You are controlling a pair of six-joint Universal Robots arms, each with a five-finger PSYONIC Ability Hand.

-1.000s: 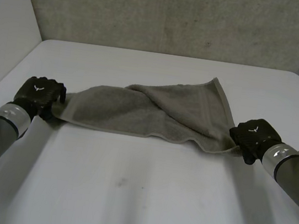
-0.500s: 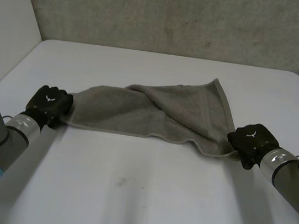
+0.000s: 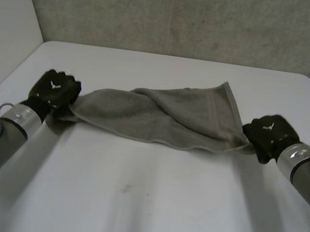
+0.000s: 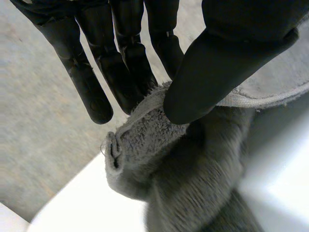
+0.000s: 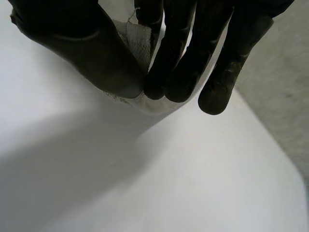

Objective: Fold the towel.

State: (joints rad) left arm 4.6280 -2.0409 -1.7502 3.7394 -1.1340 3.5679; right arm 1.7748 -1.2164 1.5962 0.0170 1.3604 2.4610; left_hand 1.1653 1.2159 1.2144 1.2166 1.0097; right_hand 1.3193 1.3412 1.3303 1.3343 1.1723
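Towel ends sit inside the two hands: the left hand pinches the left corner between thumb and fingers, and the right hand pinches the right corner in the same way. Both hands are low over the white table, backs up, arms coming from the near side. Between them the grey towel stretches across the table, partly folded over, its hemmed edge running diagonally to the far right

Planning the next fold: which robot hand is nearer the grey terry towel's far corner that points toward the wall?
Right. The right robot hand pinches the end of the grey terry towel nearest that far corner; the left robot hand pinches the opposite end.
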